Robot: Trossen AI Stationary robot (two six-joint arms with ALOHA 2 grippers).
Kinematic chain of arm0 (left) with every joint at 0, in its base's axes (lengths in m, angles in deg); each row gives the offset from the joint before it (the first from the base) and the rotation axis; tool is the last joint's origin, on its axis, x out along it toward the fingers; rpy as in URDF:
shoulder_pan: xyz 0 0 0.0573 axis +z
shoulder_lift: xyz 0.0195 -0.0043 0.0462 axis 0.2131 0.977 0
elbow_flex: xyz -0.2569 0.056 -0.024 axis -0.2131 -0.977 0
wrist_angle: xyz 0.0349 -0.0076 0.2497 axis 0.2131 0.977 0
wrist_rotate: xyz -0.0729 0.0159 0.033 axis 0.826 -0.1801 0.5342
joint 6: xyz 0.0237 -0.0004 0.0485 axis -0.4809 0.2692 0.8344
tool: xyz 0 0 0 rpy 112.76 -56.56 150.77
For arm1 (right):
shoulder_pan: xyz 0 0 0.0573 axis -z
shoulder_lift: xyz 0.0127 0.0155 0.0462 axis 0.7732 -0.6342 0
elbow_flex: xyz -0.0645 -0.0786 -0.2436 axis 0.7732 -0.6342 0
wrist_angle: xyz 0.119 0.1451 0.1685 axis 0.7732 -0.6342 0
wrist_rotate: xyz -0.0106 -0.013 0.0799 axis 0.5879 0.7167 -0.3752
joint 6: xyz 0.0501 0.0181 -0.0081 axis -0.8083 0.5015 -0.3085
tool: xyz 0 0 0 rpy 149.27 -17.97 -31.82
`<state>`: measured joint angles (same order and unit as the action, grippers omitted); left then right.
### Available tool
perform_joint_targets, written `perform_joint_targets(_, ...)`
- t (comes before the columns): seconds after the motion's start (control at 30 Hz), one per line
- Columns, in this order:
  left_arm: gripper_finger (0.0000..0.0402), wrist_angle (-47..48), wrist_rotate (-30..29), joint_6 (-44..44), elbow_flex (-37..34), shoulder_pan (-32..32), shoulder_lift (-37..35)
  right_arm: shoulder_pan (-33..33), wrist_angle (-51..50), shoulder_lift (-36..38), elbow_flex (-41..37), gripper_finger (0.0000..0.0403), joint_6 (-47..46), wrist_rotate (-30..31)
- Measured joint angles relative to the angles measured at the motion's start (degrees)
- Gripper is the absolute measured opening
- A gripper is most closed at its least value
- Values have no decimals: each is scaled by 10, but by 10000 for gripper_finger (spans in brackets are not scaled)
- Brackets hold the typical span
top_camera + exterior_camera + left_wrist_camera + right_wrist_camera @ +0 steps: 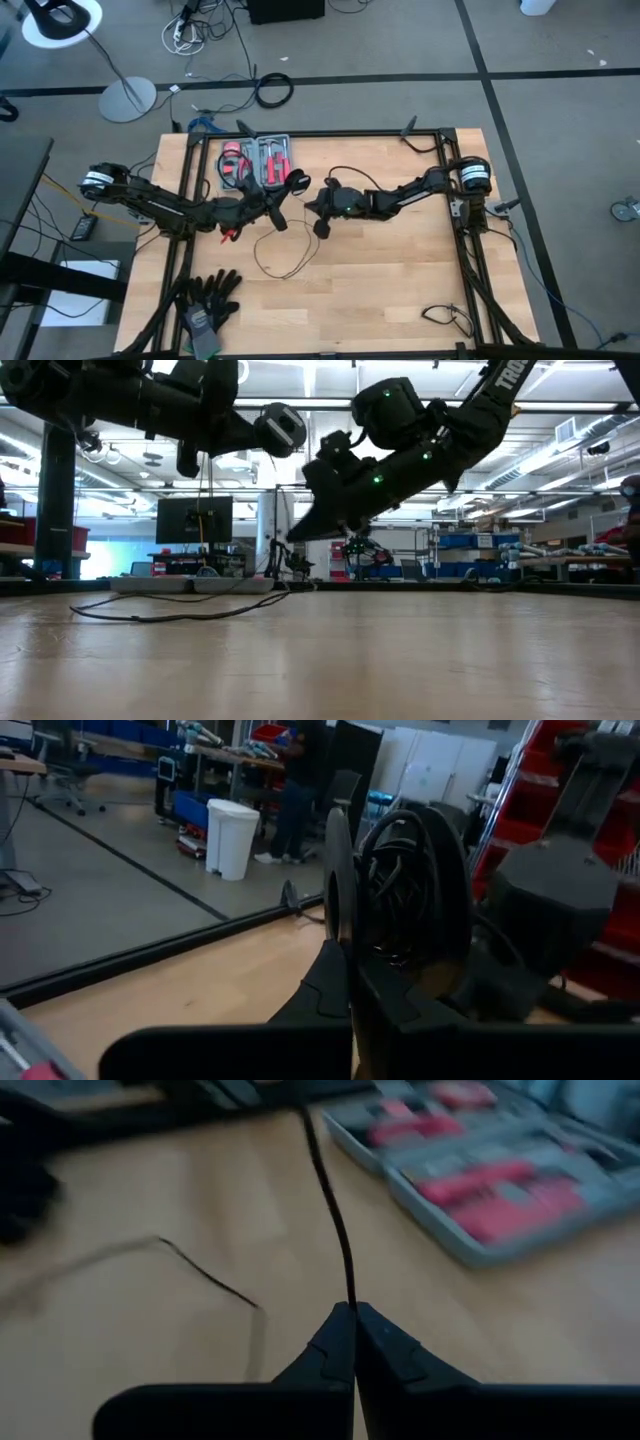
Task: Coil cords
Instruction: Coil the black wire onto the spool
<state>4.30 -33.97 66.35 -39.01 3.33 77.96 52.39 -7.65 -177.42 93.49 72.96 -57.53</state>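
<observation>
The thin black wire [336, 1230] is what I'm handling: in my right wrist view it runs straight out from the tips of my right claw [353, 1318], which is clenched on it, fingers pressed together with the wire between them. From above, the rest of that wire lies slack on the light wooden tabletop [400, 280], looping toward six o'clock from the table's middle [285, 262]; in the low view it trails flat along the wood [160, 612] and rises in a strand toward the arms.

My left claw [352, 982] is clamped on the round black puck-like disc [395, 890], which carries several turns of wire wound around it. From above, that disc [297, 182] sits raised just at nine o'clock of the right claw [322, 206], both near the table's centre.

At twelve o'clock of the left claw, a grey open tool case with red-handled tools [262, 160] rests on the tabletop. A pair of black work gloves [208, 298] lies toward seven o'clock near the front edge, and a pair of black-framed glasses lies at about five o'clock.

Beyond the tabletop a person in dark clothes [298, 790] stands beside a white bin [233, 838].
</observation>
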Motion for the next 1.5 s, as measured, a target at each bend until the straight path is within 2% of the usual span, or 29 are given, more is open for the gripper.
perform_joint_targets(0.23,0,94,-9,-1,0,0,0,-3,-183,95,-1,1,-29,87)
perform_joint_targets(0.37,0,152,-10,-5,0,0,0,-6,-187,148,0,1,-28,100)
perform_joint_targets(0.5,0,174,7,-16,0,0,0,2,-186,170,0,0,-22,126)
perform_joint_targets(0.67,0,192,-2,-32,0,4,0,6,-114,163,0,0,-7,69)
perform_joint_targets(0.83,0,303,-16,-40,51,14,5,-7,-58,155,4,0,17,45)
perform_joint_targets(0.93,0,337,-29,-24,93,19,26,-12,-63,155,18,0,26,34)
perform_joint_targets(1.03,0,335,-26,10,134,23,61,-14,-67,155,29,0,36,31)
perform_joint_targets(1.17,0,336,-42,14,172,23,106,-17,-81,155,29,0,27,14)
perform_joint_targets(1.3,0,310,-63,15,183,24,122,-24,-109,155,28,1,21,13)
perform_joint_targets(1.5,0,294,-64,31,184,27,122,-32,-164,159,28,15,29,13)
